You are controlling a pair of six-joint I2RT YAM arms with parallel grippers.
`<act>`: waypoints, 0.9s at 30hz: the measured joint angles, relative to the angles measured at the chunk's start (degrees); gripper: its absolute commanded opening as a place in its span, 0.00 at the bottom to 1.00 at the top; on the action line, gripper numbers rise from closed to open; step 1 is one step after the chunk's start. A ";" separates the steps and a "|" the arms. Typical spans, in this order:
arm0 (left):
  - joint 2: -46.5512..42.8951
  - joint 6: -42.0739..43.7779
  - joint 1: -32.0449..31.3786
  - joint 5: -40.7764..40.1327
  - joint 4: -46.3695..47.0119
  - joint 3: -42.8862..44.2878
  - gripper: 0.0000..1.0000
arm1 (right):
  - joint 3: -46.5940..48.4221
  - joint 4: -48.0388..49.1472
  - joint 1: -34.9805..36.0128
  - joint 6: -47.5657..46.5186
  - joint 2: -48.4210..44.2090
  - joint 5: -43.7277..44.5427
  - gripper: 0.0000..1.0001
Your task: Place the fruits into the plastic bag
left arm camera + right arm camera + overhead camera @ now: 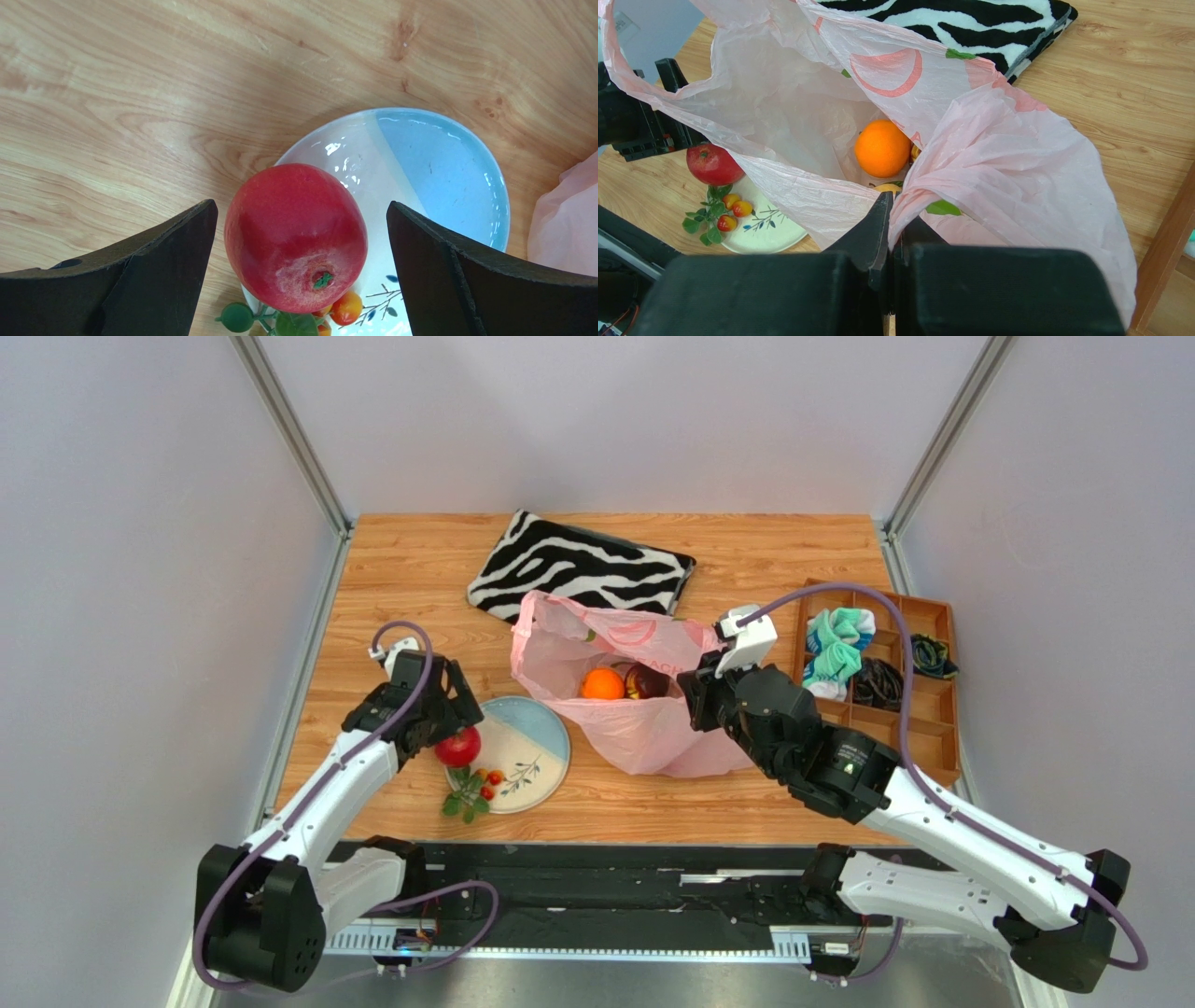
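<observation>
A red fruit (295, 236) sits on the left edge of the blue-and-cream plate (449, 168), and my left gripper (300, 231) is open around it, a finger on each side with gaps showing. In the top view the same red fruit (457, 746) lies under the left gripper (446, 717). A leafy berry sprig (474, 793) rests on the plate's near edge. The pink plastic bag (631, 686) stands open, with an orange (882, 148) and a dark maroon fruit (647, 681) inside. My right gripper (891, 210) is shut on the plastic bag's rim (927, 183).
A zebra-striped pouch (578, 567) lies behind the bag. A wooden tray (937, 703) of rolled cloths and dark items sits at the right. The table's left edge runs close beside the left arm (330, 798).
</observation>
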 measured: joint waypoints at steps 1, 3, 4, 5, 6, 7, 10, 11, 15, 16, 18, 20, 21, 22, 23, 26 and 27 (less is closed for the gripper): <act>-0.09 -0.48 0.00 0.44 0.31 -0.87 0.99 | -0.02 0.02 0.00 0.00 -0.02 0.00 0.00; -0.46 -1.38 0.00 1.22 0.50 -2.49 0.99 | -0.07 0.00 0.00 0.00 -0.13 0.00 0.00; -0.72 -1.92 0.00 1.55 0.48 -3.39 0.99 | -0.07 -0.02 0.00 0.00 -0.22 0.00 0.00; -0.85 -2.25 -0.02 1.75 0.48 -3.85 0.99 | -0.07 0.02 0.00 0.00 -0.28 0.00 0.00; -0.92 -2.73 0.00 1.97 0.37 -4.15 0.99 | -0.07 0.02 0.00 0.00 -0.33 0.00 0.00; -0.94 -3.02 0.00 2.05 0.37 -4.26 0.99 | -0.07 0.02 0.00 0.00 -0.35 0.00 0.00; -0.92 -3.61 0.00 2.71 0.52 -4.31 0.99 | -0.07 0.02 0.00 0.00 -0.35 0.00 0.00; -0.92 -3.76 0.00 2.89 0.70 -4.37 0.99 | -0.07 0.02 0.00 0.00 -0.37 0.00 0.00; -0.44 -4.11 0.00 4.15 2.03 -5.44 0.99 | -0.09 0.02 0.00 0.00 -0.68 0.00 0.00; -0.15 -4.31 0.00 4.57 2.40 -5.77 0.99 | -0.09 0.02 0.00 0.00 -0.76 0.02 0.00; 0.72 -4.57 0.00 5.18 2.78 -6.32 0.99 | -0.09 0.02 0.00 0.00 -0.90 0.02 0.00; 1.46 -4.70 0.00 5.81 2.99 -6.64 0.97 | -0.09 0.02 0.00 0.00 -1.01 0.02 0.00; 1.84 -4.76 0.00 6.10 3.21 -6.80 0.97 | -0.09 0.02 0.00 0.00 -1.05 0.02 0.00; 2.08 -4.83 0.00 6.34 3.34 -6.84 0.95 | -0.09 0.02 0.00 0.00 -1.11 0.04 0.00; 2.25 -4.90 0.00 6.56 3.50 -6.84 0.91 | -0.09 0.02 0.00 0.00 -1.14 0.02 0.00; 2.32 -4.92 0.00 6.91 3.89 -6.86 0.82 | -0.09 0.02 0.00 0.02 -1.20 0.04 0.00; 2.32 -4.96 0.02 6.93 3.98 -6.84 0.81 | -0.09 0.02 0.00 0.00 -1.22 0.04 0.00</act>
